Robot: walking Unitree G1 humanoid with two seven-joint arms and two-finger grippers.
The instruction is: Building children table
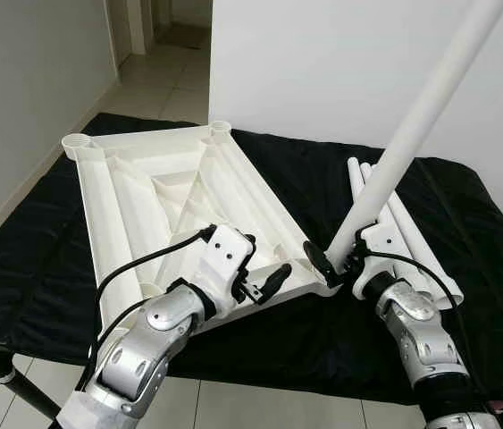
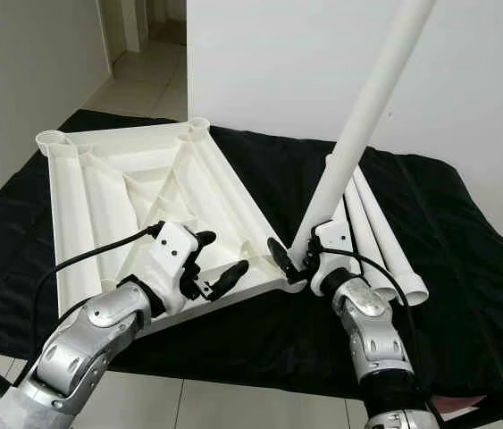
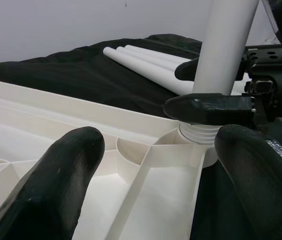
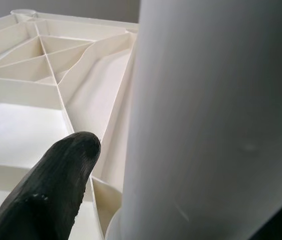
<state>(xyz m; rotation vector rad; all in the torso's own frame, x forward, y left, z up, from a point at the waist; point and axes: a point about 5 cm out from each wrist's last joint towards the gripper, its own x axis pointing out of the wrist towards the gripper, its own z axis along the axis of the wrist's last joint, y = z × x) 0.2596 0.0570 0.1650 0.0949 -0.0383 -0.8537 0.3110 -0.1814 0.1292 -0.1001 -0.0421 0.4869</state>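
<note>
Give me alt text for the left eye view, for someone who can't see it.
The right pincer is open around a long white leg, its lower end at the near corner socket of an upside-down white tabletop on a black cloth. The left pincer is open over the tabletop's near edge. More legs lie to the right.

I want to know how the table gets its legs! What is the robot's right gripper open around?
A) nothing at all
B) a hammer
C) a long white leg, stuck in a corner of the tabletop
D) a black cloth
C: the right gripper is open around the white leg, whose bottom end sits in the corner socket of the upside-down tabletop.
</note>
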